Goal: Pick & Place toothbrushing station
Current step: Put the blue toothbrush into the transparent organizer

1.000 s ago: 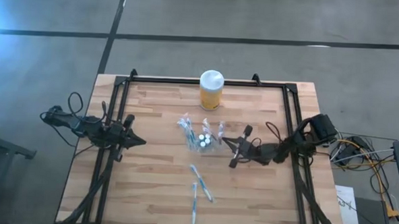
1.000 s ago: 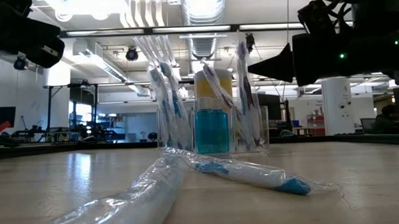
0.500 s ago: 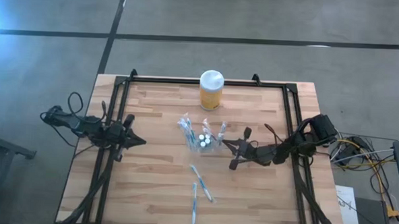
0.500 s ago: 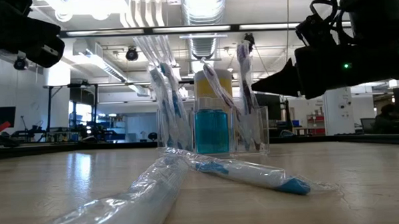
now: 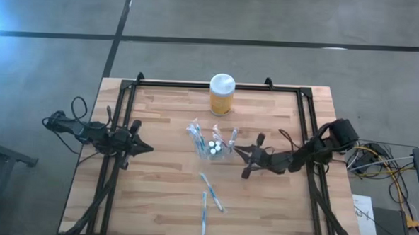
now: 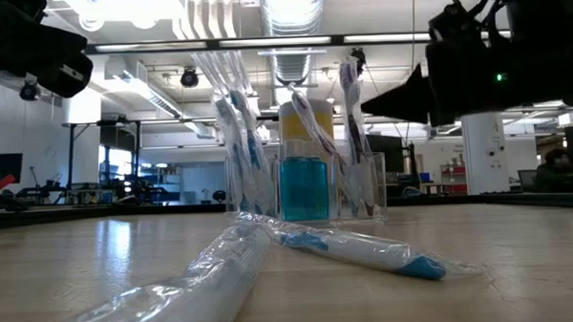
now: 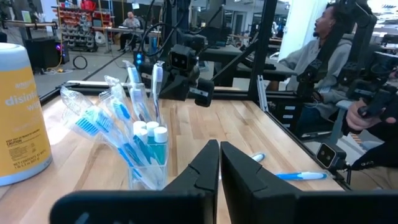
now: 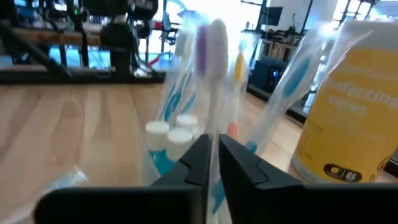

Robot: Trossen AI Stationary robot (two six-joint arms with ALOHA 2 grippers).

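The toothbrushing station (image 5: pixel 212 147), a small see-through holder, stands on its base at mid-table. Several wrapped toothbrushes and small blue bottles with white caps stick up out of it (image 7: pixel 146 168). My right gripper (image 5: pixel 236 148) points level at the station's right side. Its fingers (image 8: pixel 213 146) are nearly together, right in front of a wrapped toothbrush with a purple-and-white head (image 8: pixel 211 43). My left gripper (image 5: pixel 148 149) waits shut near the table's left edge, pointing at the station from afar (image 7: pixel 219 163). My right gripper comes level from the table's right, its tips at the upper part of the wrapped toothbrush (image 6: pixel 353 106) that leans out of the station's right side. I cannot tell whether the fingers touch it.
A yellow jar with a white lid (image 5: pixel 222 95) stands near the far edge behind the station. Wrapped toothbrushes (image 5: pixel 209 195) lie loose on the wood toward the near edge. A black frame (image 5: pixel 125 92) borders the table. A person sits beyond the table (image 7: pixel 323 56).
My right gripper has rolled a little about its own line while staying at the station's right side; its tip dipped and came only partly back up. The station and the toothbrushes stand as before.
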